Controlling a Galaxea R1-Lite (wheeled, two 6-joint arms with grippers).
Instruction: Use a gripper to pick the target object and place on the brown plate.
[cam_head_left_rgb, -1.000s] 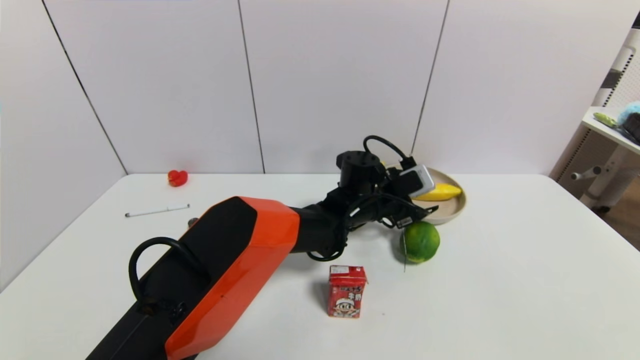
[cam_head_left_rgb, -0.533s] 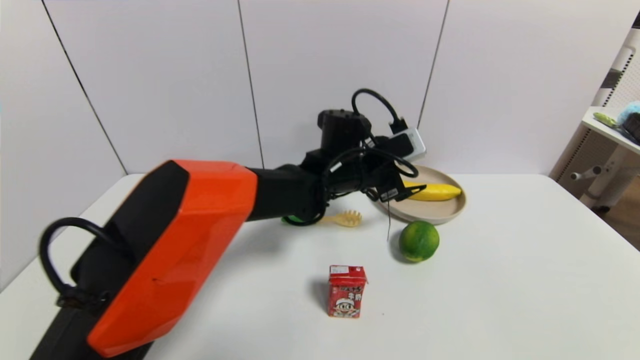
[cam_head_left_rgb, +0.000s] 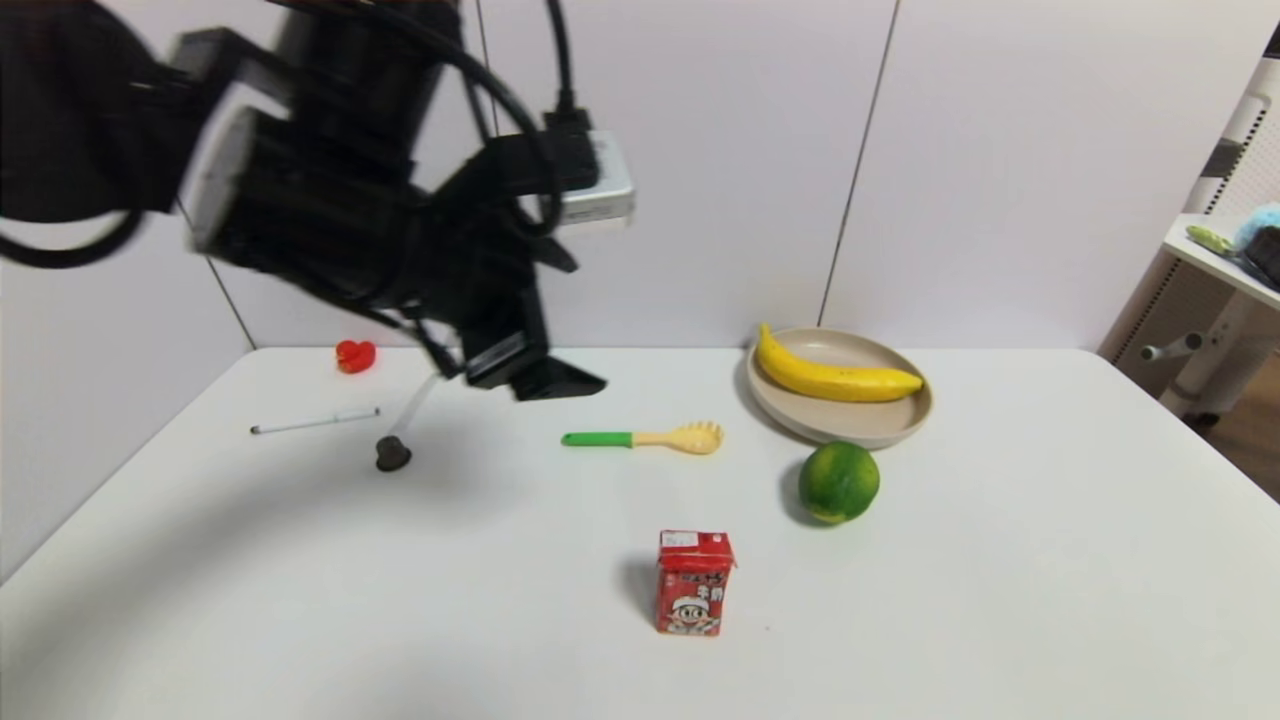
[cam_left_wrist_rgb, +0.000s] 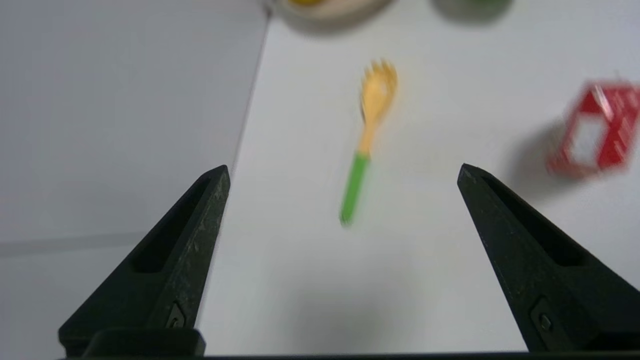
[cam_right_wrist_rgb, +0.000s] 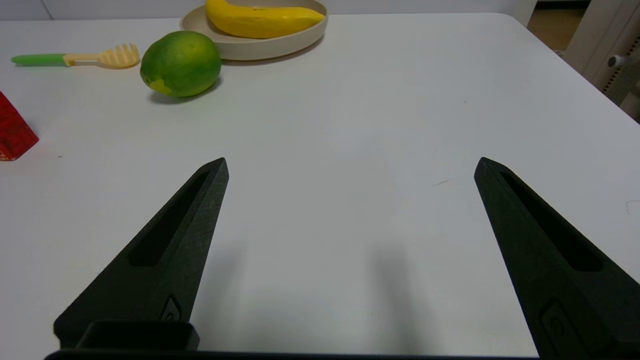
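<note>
The yellow banana (cam_head_left_rgb: 830, 378) lies inside the beige-tan plate (cam_head_left_rgb: 880, 428) at the back right of the white table; both also show in the right wrist view, banana (cam_right_wrist_rgb: 262, 21) on plate (cam_right_wrist_rgb: 260, 47). My left gripper (cam_head_left_rgb: 545, 380) is raised high above the table's back left, far from the plate, open and empty; in its wrist view (cam_left_wrist_rgb: 342, 172) its fingers stand wide apart over the table. My right gripper (cam_right_wrist_rgb: 350, 165) is open and empty, low over the front right of the table, out of the head view.
A green citrus fruit (cam_head_left_rgb: 838, 482) sits just in front of the plate. A green-handled fork (cam_head_left_rgb: 645, 438), a red drink carton (cam_head_left_rgb: 692, 583), a small dark object (cam_head_left_rgb: 395, 440), a pen (cam_head_left_rgb: 314, 421) and a small red object (cam_head_left_rgb: 354, 355) lie on the table. A shelf (cam_head_left_rgb: 1225, 255) stands at right.
My left arm has drawn back from the plate, rising and swinging left toward the camera. The banana stays lying in the plate, now uncovered.
</note>
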